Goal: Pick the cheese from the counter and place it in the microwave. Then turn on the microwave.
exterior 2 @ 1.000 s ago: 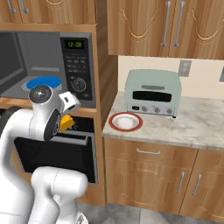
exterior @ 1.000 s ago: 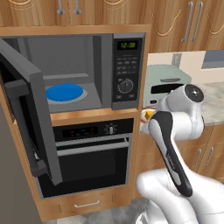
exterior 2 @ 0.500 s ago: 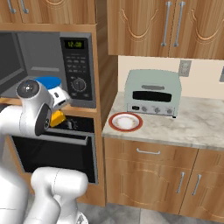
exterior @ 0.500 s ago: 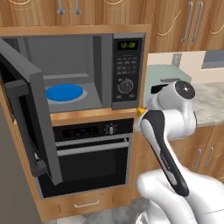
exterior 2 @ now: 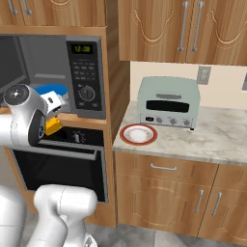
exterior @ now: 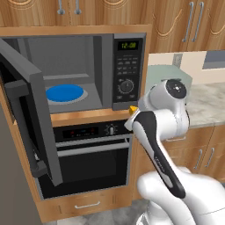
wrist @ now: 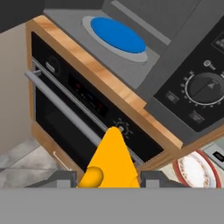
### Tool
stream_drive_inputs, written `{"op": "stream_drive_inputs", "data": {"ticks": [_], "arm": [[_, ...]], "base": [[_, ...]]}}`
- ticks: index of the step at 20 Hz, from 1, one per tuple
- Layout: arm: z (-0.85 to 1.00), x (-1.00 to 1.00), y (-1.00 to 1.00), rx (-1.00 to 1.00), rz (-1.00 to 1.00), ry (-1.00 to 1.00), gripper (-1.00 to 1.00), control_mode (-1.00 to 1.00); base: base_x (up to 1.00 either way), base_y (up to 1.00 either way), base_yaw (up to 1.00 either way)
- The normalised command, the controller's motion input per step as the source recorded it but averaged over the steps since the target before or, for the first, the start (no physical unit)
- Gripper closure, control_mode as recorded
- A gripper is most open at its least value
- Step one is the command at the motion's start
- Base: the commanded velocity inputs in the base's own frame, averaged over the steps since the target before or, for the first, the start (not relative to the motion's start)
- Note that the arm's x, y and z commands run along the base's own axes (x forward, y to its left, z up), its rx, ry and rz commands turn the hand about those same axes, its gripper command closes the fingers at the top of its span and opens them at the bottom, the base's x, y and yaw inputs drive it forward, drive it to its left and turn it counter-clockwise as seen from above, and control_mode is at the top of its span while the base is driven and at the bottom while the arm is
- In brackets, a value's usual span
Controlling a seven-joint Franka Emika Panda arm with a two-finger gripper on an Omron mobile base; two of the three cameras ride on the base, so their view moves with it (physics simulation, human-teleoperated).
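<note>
My gripper (wrist: 108, 178) is shut on the cheese (wrist: 113, 162), a yellow-orange wedge that points up between the two fingertips. The held cheese (exterior 2: 53, 125) hangs in front of the wooden ledge just under the microwave (exterior 2: 84, 79), above the oven. From the other side the cheese (exterior: 133, 108) peeks out left of the arm, below the microwave's control panel (exterior: 127, 70). The microwave door (exterior: 30, 110) stands swung wide open to the left. Inside lies a blue turntable plate (exterior: 64, 93), also shown as the blue plate (wrist: 117, 34). The marbled counter (exterior 2: 212, 140) lies to the right.
A black oven (exterior: 88, 149) with a horizontal handle sits under the microwave. On the counter stand a pale-green toaster oven (exterior 2: 169, 101) and a red-rimmed plate (exterior 2: 139, 134). Wooden cabinets hang above, drawers below the counter.
The arm has swung left from beside the counter toward the microwave's front, carrying the cheese with it. The microwave door and the things on the counter have stayed put.
</note>
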Motion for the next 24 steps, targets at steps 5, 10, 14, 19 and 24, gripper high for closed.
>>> {"op": "stream_drive_inputs", "data": {"ticks": [5,10,14,19,24], "arm": [[0.08,0.06,0.31,0.00,0.00,-0.04,1.00,-1.00],[0.05,0.10,0.29,0.00,0.00,-0.02,1.00,-1.00],[0.05,0.16,0.25,0.00,0.01,0.00,1.00,-1.00],[0.12,0.16,0.23,0.00,0.01,0.00,1.00,-1.00],[0.10,0.17,0.23,0.00,0.01,0.00,1.00,-1.00]], "base": [[0.00,0.00,0.00],[0.00,0.00,0.00],[0.00,0.00,0.00],[0.00,0.00,0.00],[0.00,0.00,0.00]]}}
